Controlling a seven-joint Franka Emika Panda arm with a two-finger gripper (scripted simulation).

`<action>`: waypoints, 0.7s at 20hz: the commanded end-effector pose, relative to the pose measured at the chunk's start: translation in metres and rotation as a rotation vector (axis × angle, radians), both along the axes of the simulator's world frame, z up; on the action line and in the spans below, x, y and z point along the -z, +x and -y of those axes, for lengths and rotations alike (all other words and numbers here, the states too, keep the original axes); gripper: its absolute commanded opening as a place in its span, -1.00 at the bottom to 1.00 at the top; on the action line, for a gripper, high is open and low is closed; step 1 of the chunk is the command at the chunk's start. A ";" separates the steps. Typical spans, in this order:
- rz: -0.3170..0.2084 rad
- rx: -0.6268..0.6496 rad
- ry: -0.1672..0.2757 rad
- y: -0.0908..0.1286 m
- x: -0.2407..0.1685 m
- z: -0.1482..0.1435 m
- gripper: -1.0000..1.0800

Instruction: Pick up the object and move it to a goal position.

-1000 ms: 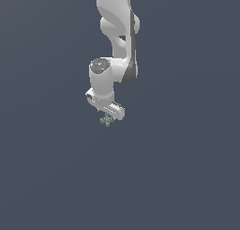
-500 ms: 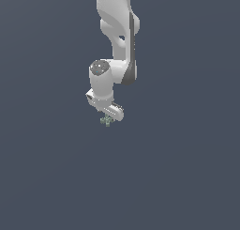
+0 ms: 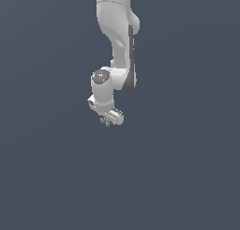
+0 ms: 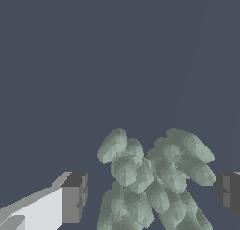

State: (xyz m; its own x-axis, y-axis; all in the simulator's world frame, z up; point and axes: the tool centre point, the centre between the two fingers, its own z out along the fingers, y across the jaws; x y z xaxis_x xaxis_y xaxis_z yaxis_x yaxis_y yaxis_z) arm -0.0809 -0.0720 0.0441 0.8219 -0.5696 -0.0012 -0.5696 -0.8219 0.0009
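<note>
Where the white arm (image 3: 117, 41) reaches down from the top of the exterior view, it ends in a pincer (image 3: 107, 122) pointing downward near the middle of the picture. Item: one object (image 3: 105, 122), tiny, mottled green-grey, lumpy, showing just under the pincer's tip and touching it in that view. Wrist view: the object (image 4: 152, 182) fills the space between the two dark finger pads, one pad (image 4: 75, 197) on a white finger, the other pad (image 4: 228, 190) at the picture's edge. A small strip of background shows between each pad and the lumps, so the pincer stands spread around the object; whether either pad touches it cannot be told. Surroundings: plain dark blue-grey all round in both views; no tabletop edge can be made out.
</note>
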 end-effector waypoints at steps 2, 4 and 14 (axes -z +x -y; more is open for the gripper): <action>0.001 0.000 0.000 0.001 0.004 0.000 0.92; 0.001 0.000 0.000 0.001 0.004 0.000 -1.00; 0.002 0.000 0.000 0.001 0.003 0.000 -1.00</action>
